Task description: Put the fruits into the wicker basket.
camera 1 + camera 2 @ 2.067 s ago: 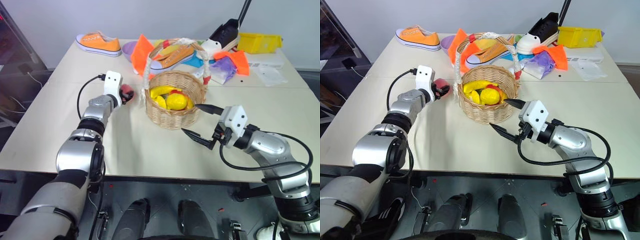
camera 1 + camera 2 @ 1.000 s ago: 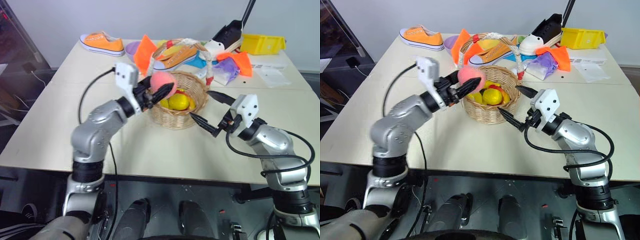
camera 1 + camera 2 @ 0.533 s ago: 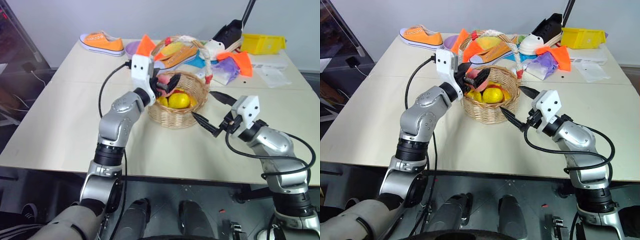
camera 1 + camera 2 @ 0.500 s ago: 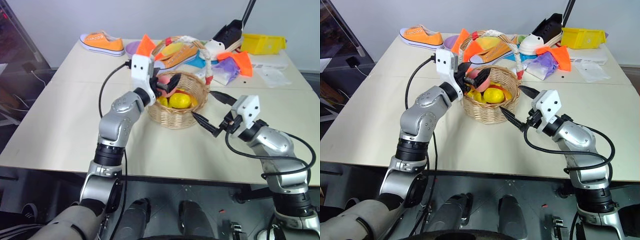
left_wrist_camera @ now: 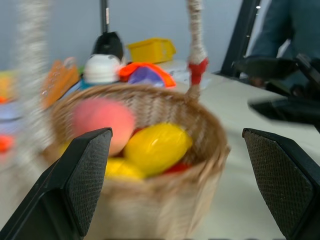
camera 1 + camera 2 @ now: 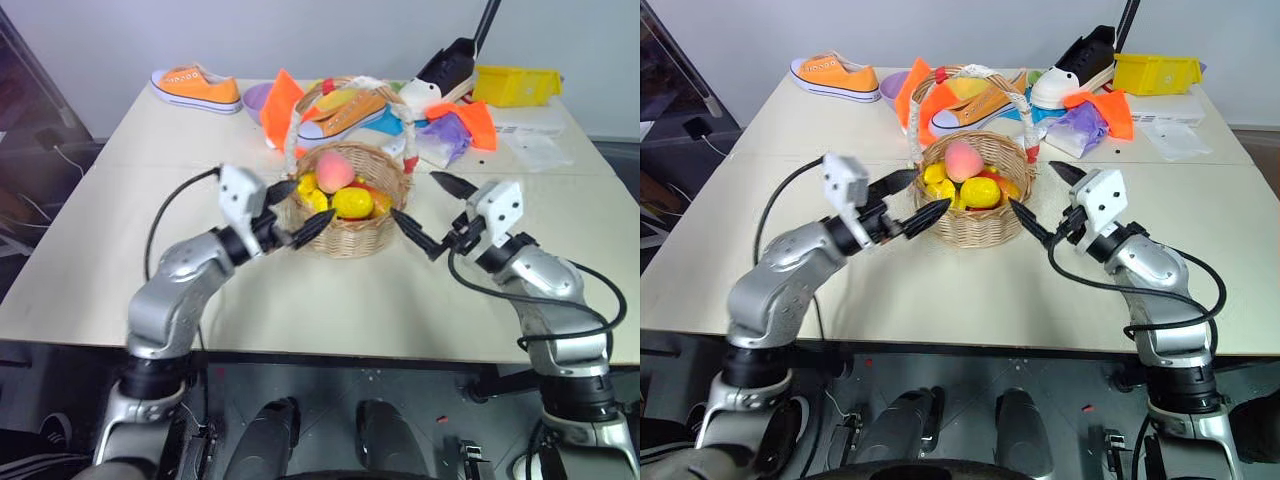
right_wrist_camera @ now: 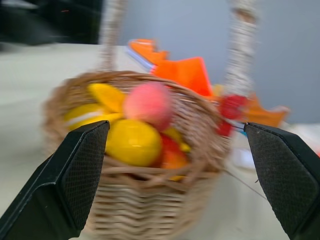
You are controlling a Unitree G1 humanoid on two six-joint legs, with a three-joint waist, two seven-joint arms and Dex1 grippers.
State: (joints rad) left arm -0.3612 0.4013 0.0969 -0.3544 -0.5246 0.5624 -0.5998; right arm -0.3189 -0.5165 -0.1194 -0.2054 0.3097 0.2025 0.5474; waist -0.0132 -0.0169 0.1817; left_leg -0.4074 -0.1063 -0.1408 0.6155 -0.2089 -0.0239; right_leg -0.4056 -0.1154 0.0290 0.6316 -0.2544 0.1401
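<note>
The wicker basket stands mid-table with its tall white-wrapped handle. Inside, the pink peach rests on top, above the yellow lemon, a yellow banana and a red-orange mango. My left gripper is open at the basket's left side, empty, its fingers pointing toward the basket. My right gripper hangs open and empty just off the basket's right side. Both wrist views look at the basket and fruits between wide-apart fingers.
Behind the basket lie an orange-and-white sneaker, orange cloth pieces and a purple bag. An orange sneaker sits far left, a black shoe, a yellow bin and papers far right.
My left gripper let go of the peach, which now lies in the basket. It opened wide and drew back and up to the basket's left side. The right gripper stayed open.
</note>
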